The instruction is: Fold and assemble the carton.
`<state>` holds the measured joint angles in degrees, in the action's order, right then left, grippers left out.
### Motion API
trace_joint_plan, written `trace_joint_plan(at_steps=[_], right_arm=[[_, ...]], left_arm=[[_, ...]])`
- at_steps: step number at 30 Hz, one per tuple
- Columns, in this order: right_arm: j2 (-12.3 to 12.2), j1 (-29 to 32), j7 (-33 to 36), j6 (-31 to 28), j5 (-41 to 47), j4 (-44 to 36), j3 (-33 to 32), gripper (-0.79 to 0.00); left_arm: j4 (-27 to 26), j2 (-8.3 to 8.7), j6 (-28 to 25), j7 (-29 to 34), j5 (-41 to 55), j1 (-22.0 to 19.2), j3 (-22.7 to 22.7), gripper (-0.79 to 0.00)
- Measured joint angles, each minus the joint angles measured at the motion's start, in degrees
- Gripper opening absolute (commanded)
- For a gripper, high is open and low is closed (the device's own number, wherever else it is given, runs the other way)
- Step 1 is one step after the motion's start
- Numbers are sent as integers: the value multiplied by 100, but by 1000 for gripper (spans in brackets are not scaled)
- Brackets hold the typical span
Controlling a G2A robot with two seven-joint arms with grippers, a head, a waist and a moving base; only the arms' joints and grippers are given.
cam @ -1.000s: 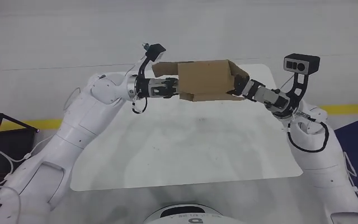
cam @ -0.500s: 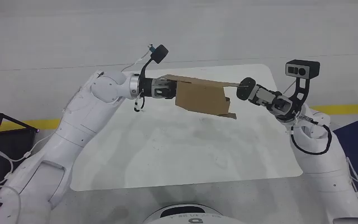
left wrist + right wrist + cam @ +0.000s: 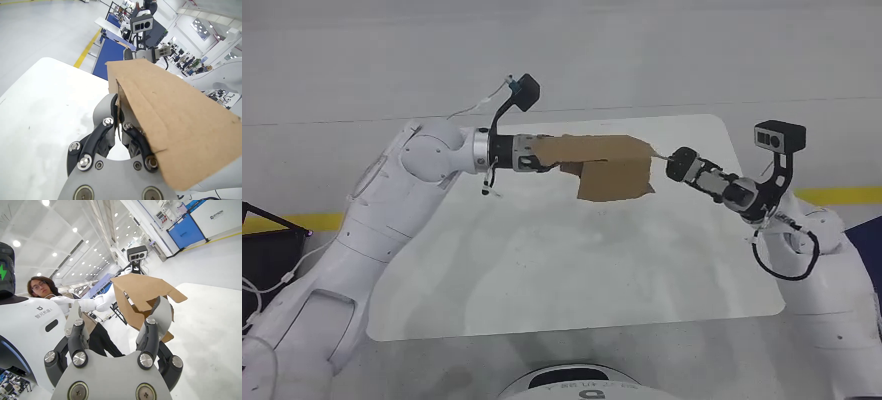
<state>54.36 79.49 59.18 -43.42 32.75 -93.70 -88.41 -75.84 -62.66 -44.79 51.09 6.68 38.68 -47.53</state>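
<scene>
Far-middle part of the table (image 3: 542,290): left gripper (image 3: 534,153) is pressed together on the carton (image 3: 607,165). In the L wrist view both fingers (image 3: 113,106) pinch a thin cardboard edge btwn the pads, w/ the rest of that panel spreading away past the gripper.

Carton = plain brown cardboard, partly folded, not closed up. It's held up in the air over the far middle of the table, long axis running left-right btwn the two grippers. In the top view one long narrow face runs along the far side. A shorter panel hangs off it toward the near side, right of centre. The right end is open. The R wrist view shows loose flaps there, one w/ a notched cut edge.

Right gripper (image 3: 674,160) sits just at the carton's right end, over the far-right part of the table. Its fingers are spread wide, nothing clamped btwn them. One finger (image 3: 162,309) lies at the carton's open end w/ a flap over its tip. The other finger (image 3: 75,313) is well apart from the cardboard, in free air. Can't tell whether the first finger actually presses the board or just overlaps it.
</scene>
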Motion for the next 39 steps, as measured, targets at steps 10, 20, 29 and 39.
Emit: trace_joint_plan(at_steps=[10, 20, 29, 39], right_arm=[[-72, 444, -199, 67, -1312, -722, -453, -62], [-42, 71, -164, -327, -1412, -649, 62, -55], [-8, -534, -302, -463, -1696, -131, 496, -52], [-54, -833, -175, -344, -780, 25, 948, -332]], left_arm=[[24, -14, -16, -120, -38, -9, -83, -785], [147, -74, -95, 187, 396, -82, 54, -785], [333, -136, -366, 472, 1225, -134, 160, -785], [453, -96, -380, 460, 1549, -293, 360, -785]])
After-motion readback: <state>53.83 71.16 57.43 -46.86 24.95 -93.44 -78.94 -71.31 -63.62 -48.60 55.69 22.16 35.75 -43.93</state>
